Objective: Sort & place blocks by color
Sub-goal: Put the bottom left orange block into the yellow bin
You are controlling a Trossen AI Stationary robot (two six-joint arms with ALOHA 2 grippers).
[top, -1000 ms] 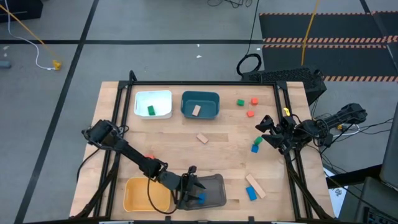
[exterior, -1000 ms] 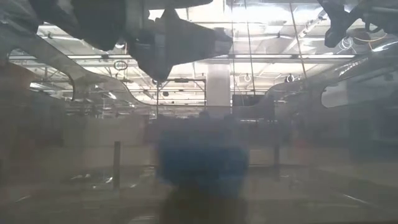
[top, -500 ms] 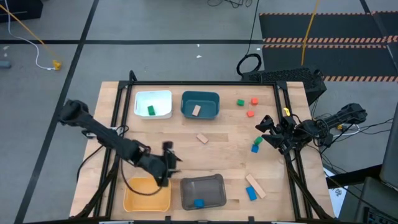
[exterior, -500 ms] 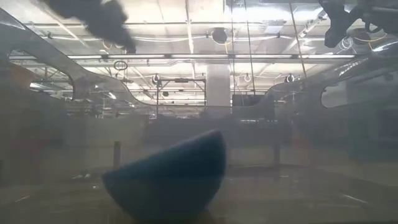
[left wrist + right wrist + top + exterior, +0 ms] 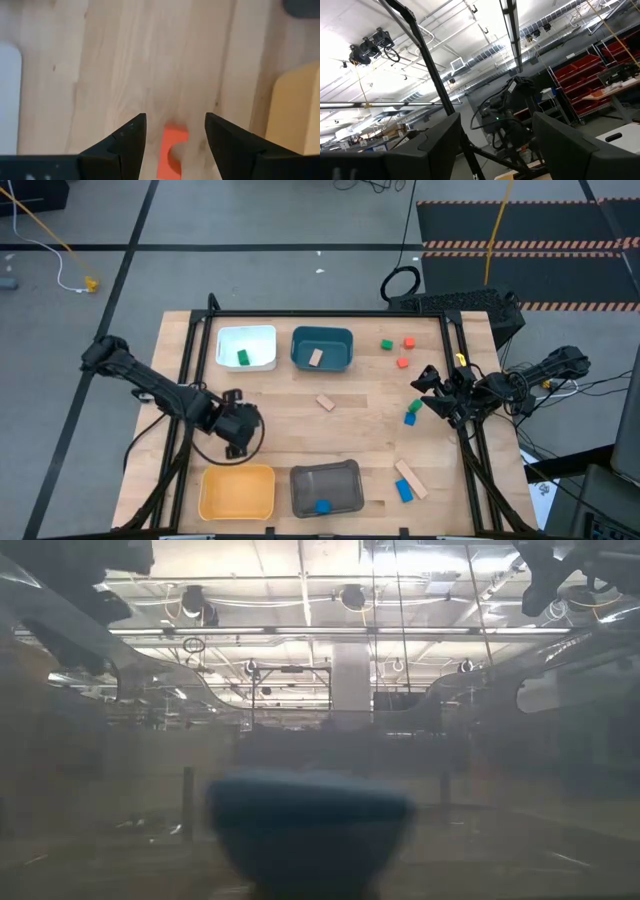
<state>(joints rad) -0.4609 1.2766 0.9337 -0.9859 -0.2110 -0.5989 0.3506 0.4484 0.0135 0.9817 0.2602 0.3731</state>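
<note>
My left gripper point(image 5: 240, 440) hangs open over the bare wood between the white bin point(image 5: 262, 338) and the yellow bin point(image 5: 237, 492), pointing down. In the left wrist view its fingers point(image 5: 175, 120) stand on either side of an orange block point(image 5: 172, 150) that lies flat on the table, and they do not touch it. A blue block point(image 5: 320, 506) lies in the grey bin point(image 5: 326, 475); the low view shows it as a blue blur point(image 5: 310, 830). My right gripper point(image 5: 422, 383) waits open at the table's right edge, tilted upward point(image 5: 495, 120).
A green block point(image 5: 243, 357) lies in the white bin and a tan one point(image 5: 316, 357) in the teal bin point(image 5: 322, 335). Loose blocks: tan point(image 5: 325, 402) mid-table; green point(image 5: 386, 344) and two red point(image 5: 408, 342) far right; blue-green point(image 5: 410, 412); tan point(image 5: 410, 478) and blue point(image 5: 403, 491) near right.
My left gripper has risen out of the grey bin and swung toward the table's left and far side, tipping from a flat reach to point down over the orange block. The blue block has stayed behind in the grey bin, tumbling as it settled.
</note>
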